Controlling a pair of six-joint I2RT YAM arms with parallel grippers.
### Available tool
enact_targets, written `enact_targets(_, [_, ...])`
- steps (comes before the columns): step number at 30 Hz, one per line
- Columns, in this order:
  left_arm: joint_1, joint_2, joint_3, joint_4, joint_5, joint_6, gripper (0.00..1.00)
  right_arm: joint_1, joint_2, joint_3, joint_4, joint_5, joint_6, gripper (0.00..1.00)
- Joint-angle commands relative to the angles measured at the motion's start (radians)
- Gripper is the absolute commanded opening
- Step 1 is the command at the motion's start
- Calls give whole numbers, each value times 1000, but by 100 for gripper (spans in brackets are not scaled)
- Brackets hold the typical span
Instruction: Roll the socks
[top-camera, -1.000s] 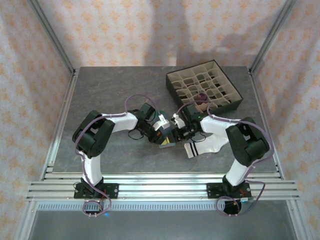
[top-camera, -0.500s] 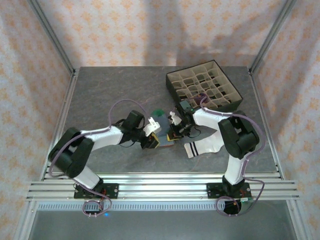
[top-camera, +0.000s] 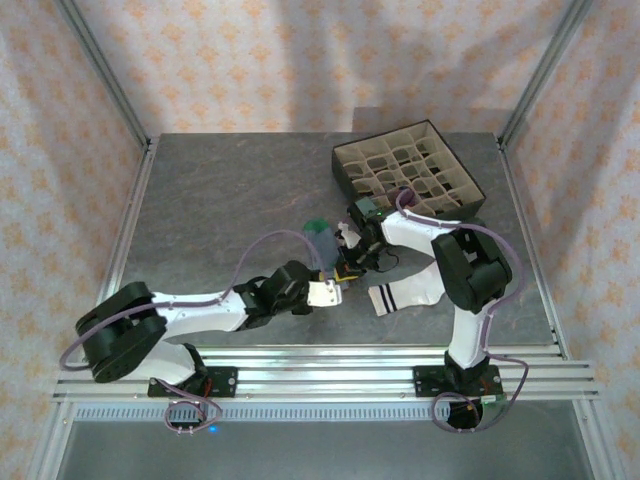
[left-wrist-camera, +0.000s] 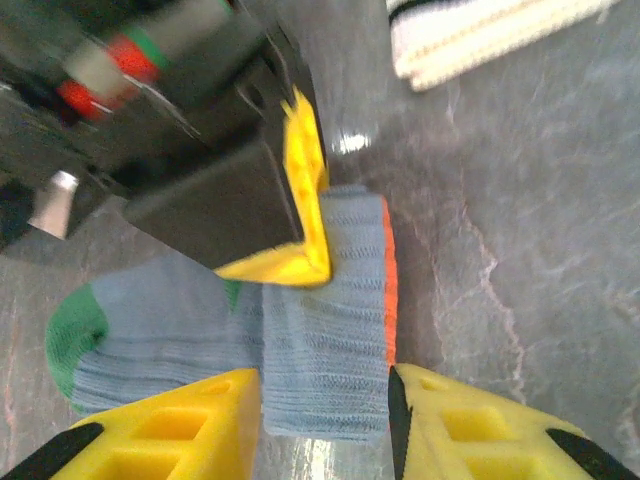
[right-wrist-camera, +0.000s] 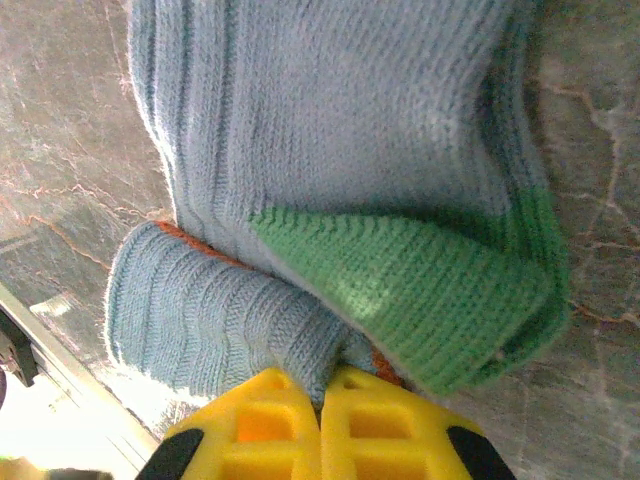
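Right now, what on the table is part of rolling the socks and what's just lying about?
Job: grey-blue sock, pinched by the right gripper; white striped sock, lying flat.
Lying about: dark compartment box.

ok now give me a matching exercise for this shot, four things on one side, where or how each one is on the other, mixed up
Things
1. grey-blue sock
2. white striped sock
3. compartment box
4. left claw

Place or state
a. at the far right of the table
b. open, a yellow finger on each side of the rolled end
c. pinched by the shut right claw
d. lying flat beside the right arm

Pairs: 1-c, 2-d, 3-a, 4-b
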Motion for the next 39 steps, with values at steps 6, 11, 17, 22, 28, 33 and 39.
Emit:
enact_targets(6, [-22, 158, 56, 128, -120, 87, 43, -19, 64, -33, -61, 156, -1, 3])
enact_targets(11, [-33, 251, 96, 129, -148, 73, 43, -26, 65, -29, -67, 142, -4, 5])
enact_targets(17, [-32, 272, 130, 24, -127, 23, 0, -38, 16, -46, -43, 115, -13, 31])
enact_targets(22, [37, 234, 179, -163, 159, -96, 0, -93, -93, -117, 57, 7, 0, 45])
enact_targets(28, [149, 250, 257, -328, 491, -218, 0, -109, -174, -159, 117, -56, -31, 47])
enact_targets(33, [216, 310, 358, -502, 674, -231, 0, -110, -189, -188, 171, -123, -53, 47])
enact_targets(39, [277, 378, 433, -602, 820, -241, 0, -109, -220, -225, 247, -178, -61, 46])
